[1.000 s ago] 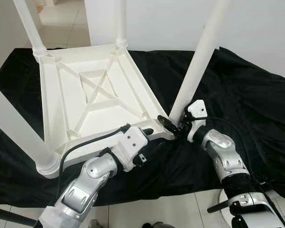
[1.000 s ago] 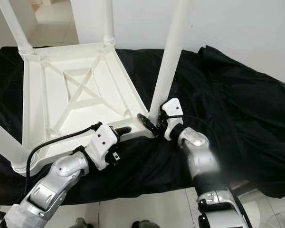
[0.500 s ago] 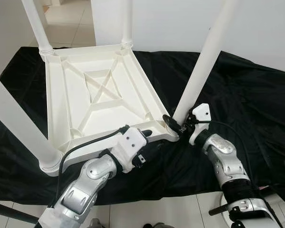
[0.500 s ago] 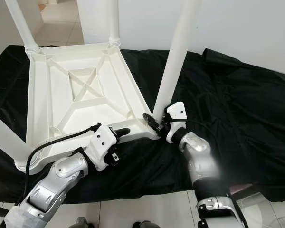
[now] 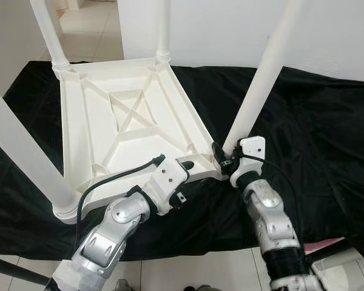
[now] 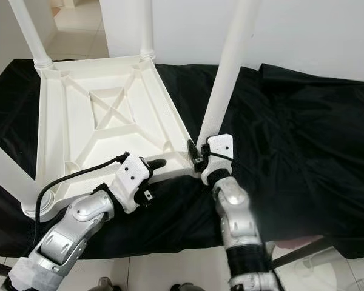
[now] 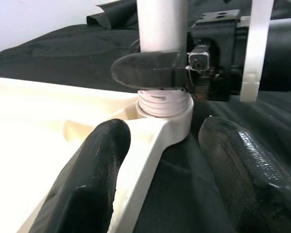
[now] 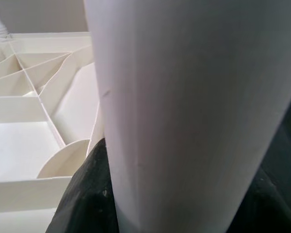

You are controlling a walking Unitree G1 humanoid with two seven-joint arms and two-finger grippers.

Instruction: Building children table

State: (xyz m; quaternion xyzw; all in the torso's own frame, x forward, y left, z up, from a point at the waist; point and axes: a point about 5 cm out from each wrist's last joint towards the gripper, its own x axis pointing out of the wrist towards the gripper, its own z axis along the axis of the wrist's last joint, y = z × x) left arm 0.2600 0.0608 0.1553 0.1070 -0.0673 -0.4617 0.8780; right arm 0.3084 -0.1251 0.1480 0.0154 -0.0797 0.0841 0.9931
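A white plastic children's table (image 5: 121,121) lies upside down on a black cloth (image 5: 315,121) spread over a work table, its ribbed underside facing up and four white legs standing at its corners. We take the table's near corner socket (image 7: 167,114) as our landmark. There the right gripper (image 5: 221,159) is clamped around the base of the near leg (image 5: 261,79), one black finger (image 7: 150,70) wrapped across the leg just above the threaded collar. The left gripper (image 5: 185,167) sits just beside that same corner along the table's near edge, its fingers (image 7: 92,170) spread apart and straddling the rim, one resting inside the tabletop and the other outside over the cloth. A white wall (image 5: 230,24) rises behind the table.
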